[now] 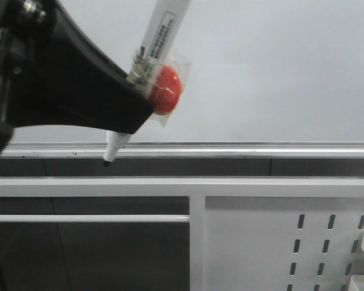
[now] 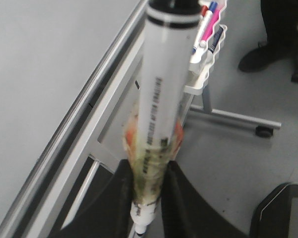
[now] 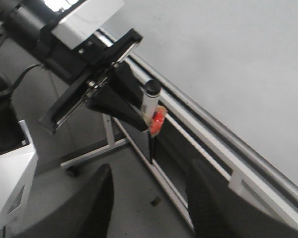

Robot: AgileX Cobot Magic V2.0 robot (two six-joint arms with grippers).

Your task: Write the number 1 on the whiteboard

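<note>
The whiteboard (image 1: 279, 66) is a plain pale grey surface with a silver lower rail (image 1: 261, 150). The number 1 is out of view. My left gripper (image 1: 133, 109) is shut on a white marker (image 1: 161, 30) that has a red ball (image 1: 167, 90) taped to its barrel. The marker's dark tip (image 1: 107, 162) points down just below the rail. In the left wrist view the marker (image 2: 164, 99) runs up from between the black fingers (image 2: 121, 198). My right gripper (image 3: 149, 198) hangs open and holds nothing; its view shows the left gripper (image 3: 124, 106) beside the whiteboard (image 3: 228, 64).
A white perforated metal panel (image 1: 279, 242) and white frame bars (image 1: 188, 185) sit below the board. A pen holder with several coloured markers (image 2: 206, 29) hangs on the stand. A person's dark shoes (image 2: 260, 54) stand on the grey floor beyond it.
</note>
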